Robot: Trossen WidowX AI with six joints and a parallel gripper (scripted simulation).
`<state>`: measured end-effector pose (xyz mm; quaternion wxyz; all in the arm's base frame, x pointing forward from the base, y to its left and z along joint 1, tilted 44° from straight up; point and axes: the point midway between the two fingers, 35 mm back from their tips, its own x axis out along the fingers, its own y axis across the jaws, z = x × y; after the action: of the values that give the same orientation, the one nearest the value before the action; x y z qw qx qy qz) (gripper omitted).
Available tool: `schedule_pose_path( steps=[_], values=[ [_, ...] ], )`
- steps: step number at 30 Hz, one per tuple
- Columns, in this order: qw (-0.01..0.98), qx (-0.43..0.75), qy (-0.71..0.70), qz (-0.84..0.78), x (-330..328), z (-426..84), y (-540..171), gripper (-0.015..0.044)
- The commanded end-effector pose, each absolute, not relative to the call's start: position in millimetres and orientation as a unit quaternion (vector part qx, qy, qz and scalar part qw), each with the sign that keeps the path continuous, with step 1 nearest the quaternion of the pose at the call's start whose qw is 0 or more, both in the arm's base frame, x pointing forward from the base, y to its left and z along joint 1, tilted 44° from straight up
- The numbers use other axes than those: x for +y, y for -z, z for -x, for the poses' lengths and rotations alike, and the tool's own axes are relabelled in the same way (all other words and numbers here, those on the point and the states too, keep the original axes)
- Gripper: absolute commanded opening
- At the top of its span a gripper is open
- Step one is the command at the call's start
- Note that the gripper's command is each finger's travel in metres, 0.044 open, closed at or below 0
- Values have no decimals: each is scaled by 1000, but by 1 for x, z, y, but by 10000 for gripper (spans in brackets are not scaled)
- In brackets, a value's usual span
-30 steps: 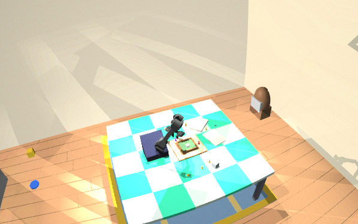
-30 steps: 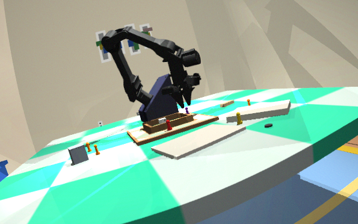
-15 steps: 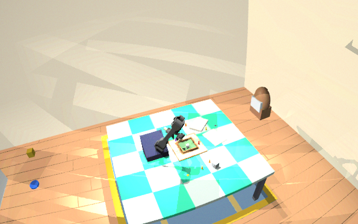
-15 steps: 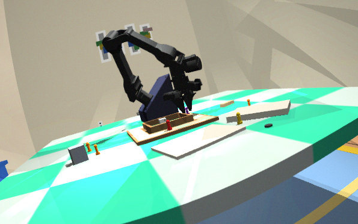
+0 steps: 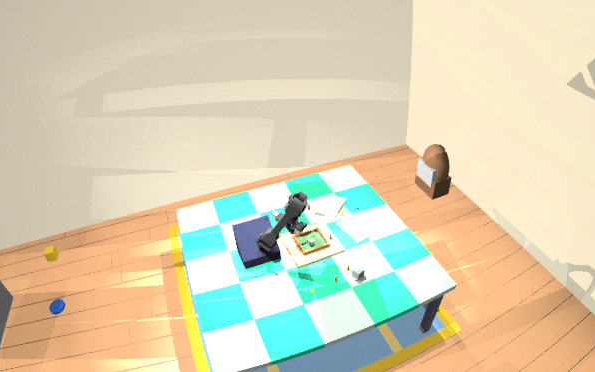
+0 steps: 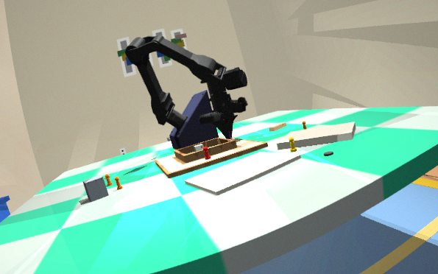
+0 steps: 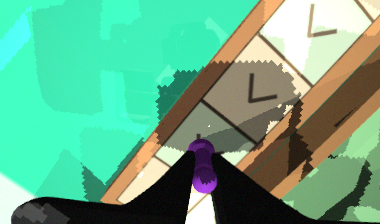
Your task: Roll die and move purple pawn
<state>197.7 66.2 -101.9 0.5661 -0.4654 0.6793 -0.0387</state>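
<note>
My gripper (image 7: 201,159) (image 6: 230,137) is shut on the purple pawn (image 7: 204,181); its fingertips pinch the pawn low over a square of the arrow track on the board (image 5: 317,256) (image 6: 163,166) (image 7: 337,50). Whether its base touches the square is hidden. In the exterior view the fingers nearly cover the pawn, behind the tray. The die (image 5: 312,243) (image 6: 198,147) lies inside the wooden tray (image 6: 224,149) in the board's middle; its top pips are too small to read. A red pawn (image 5: 330,237) (image 6: 206,152) stands on the track on the tray's other side.
Two orange pawns (image 6: 108,180) (image 6: 118,183) stand near a grey block (image 5: 358,273) (image 6: 96,188). A yellow pawn (image 6: 292,144) stands by a thick white slab (image 6: 318,137); a flat white slab (image 6: 241,174) lies beside the board. Another orange pawn (image 6: 304,125) and a dark disc (image 6: 328,153) are farther off.
</note>
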Motion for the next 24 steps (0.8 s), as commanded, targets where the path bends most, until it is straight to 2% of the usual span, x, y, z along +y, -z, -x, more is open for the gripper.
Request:
schedule_pose_path(
  steps=[1, 18, 24],
  values=[
    [566, 678, 37, 468, 67, -198, 101, 0],
    [566, 679, 35, 466, 147, -187, 18, 0],
    [566, 679, 35, 467, 152, -184, 9, 0]
  ],
)
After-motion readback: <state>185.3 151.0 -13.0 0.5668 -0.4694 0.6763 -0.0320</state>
